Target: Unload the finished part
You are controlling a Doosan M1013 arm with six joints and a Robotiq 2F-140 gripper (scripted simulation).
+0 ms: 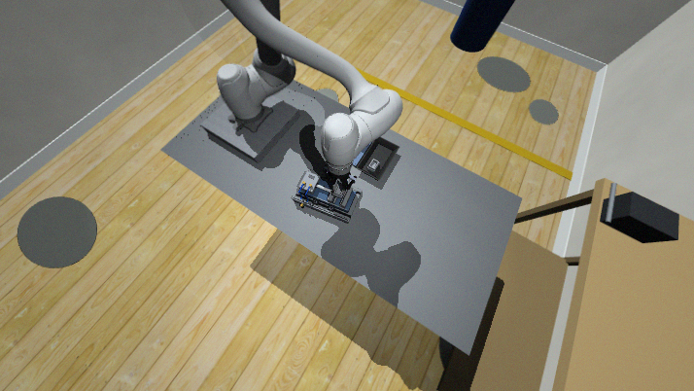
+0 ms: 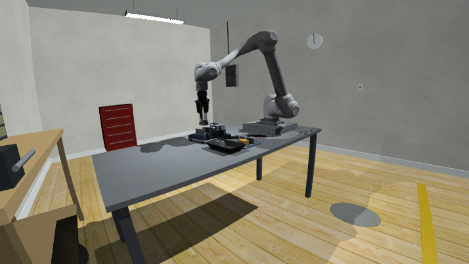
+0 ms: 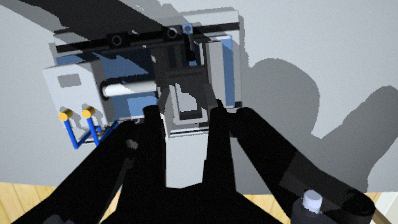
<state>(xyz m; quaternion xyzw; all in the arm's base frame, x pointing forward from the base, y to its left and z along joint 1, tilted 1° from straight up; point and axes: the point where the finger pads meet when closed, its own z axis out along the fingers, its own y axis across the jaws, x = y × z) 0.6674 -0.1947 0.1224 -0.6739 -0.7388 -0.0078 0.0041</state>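
The vise (image 1: 327,195) is a blue and grey fixture on the grey table, also seen in the exterior view (image 2: 210,131) and from above in the wrist view (image 3: 145,75). My gripper (image 3: 188,97) is shut on the finished part (image 3: 187,112), a small grey block with a pocket, and holds it a little above the vise jaws. In the top and exterior views the gripper (image 1: 340,187) (image 2: 203,121) points straight down over the vise. The outfeed tray (image 1: 379,158) (image 2: 226,144) is a dark open box right beside the vise.
A small grey item (image 1: 373,164) lies inside the tray. The arm's base plate (image 1: 253,127) stands at the table's far end. Blue tubes with yellow caps (image 3: 77,122) stick out of the vise's side. A wooden bench (image 1: 627,292) stands off the table's end.
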